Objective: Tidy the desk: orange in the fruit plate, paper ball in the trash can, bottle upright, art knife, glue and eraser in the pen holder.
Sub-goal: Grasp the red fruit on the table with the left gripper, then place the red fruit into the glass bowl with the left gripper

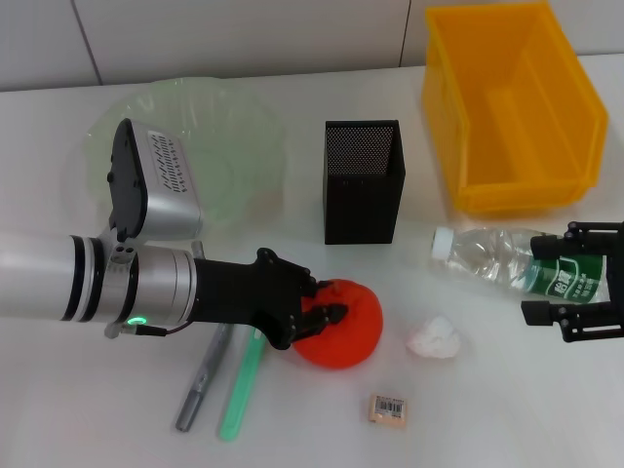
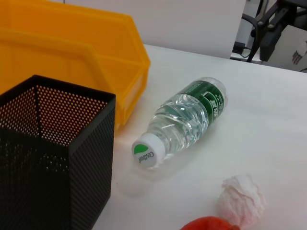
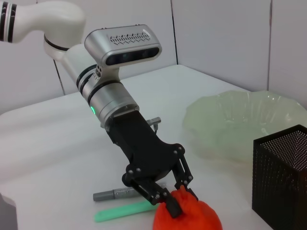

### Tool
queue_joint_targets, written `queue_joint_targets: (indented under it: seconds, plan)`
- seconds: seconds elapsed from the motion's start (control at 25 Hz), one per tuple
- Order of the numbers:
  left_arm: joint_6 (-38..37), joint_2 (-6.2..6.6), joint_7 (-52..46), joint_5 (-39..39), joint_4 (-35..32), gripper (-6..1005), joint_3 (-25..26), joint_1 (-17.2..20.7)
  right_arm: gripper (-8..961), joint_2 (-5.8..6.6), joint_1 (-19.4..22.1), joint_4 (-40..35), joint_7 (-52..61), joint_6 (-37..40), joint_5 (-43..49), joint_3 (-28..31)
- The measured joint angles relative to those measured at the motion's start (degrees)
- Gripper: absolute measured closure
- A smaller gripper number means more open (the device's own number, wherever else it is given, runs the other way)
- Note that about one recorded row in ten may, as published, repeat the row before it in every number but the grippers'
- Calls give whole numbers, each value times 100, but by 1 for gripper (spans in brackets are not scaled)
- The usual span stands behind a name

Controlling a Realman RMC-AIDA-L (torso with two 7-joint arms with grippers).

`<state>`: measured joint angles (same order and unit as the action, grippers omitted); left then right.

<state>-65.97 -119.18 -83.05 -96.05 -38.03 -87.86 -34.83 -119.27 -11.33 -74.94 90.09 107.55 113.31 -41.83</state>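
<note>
Gripping lumpy orange [image 1: 343,327] — left gripper [image 1: 325,301] fingers clamped; bottle [image 1: 507,260] lying flat.

Red-orange orange [image 1: 343,327], yellow trash can [image 1: 507,102], black mesh pen holder [image 1: 362,185], pale-green fruit plate [image 1: 234,136]
</note>
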Motion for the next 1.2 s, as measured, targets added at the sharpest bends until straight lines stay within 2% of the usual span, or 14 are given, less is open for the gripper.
queue_joint_targets:
  seconds: [0.16,0.32,0.4,0.44,0.64,0.68,0.72,0.8,0.84,0.88,1.0,1.04,1.12,1.2]
  plan:
    - [-31,0,-6,0,-63,758,-1,22,177,0,-1,6,0,-17,0,0]
    - [-186,29,-142,-4,-735,758,-2,338,178,0,2,20,0,-25,-1,0]
    - [-186,29,-142,-4,-735,757,-2,338,178,0,-2,46,0,-31,22,0]
    - [-298,51,-254,-3,-1216,757,38,555,178,0,-2,46,0,-31,22,0]
    - [-586,80,-437,-20,-1900,757,183,832,179,0,-9,66,0,-38,33,-4]
    - [-862,92,-508,-33,-2349,757,490,1033,179,0,-10,78,0,-40,34,-5]
    - [-1010,90,-508,-32,-2503,756,722,1101,179,0,-19,114,-1,-41,34,-5]
    - [-1179,82,-504,-21,-2670,756,1040,1167,178,0,-56,213,-6,-42,36,-6]
    - [-1179,82,-504,-21,-2670,756,1040,1167,178,0,-56,213,-6,-42,36,-6]
    - [-1260,69,-507,9,-2785,756,1423,1199,178,0,-62,228,-11,-42,37,-12]
    - [-1160,65,-468,237,-2654,755,2181,1083,178,1,-63,235,-39,-40,39,-41]
    - [-1160,65,-468,237,-2654,755,2181,1083,178,1,-63,235,-39,-40,39,-41]
    - [-1000,66,-282,401,-2356,754,2517,906,178,0,-63,248,-45,-25,33,-52]
    - [-1000,66,-282,401,-2356,754,2517,906,179,-4,-63,271,-47,-2,15,-60]
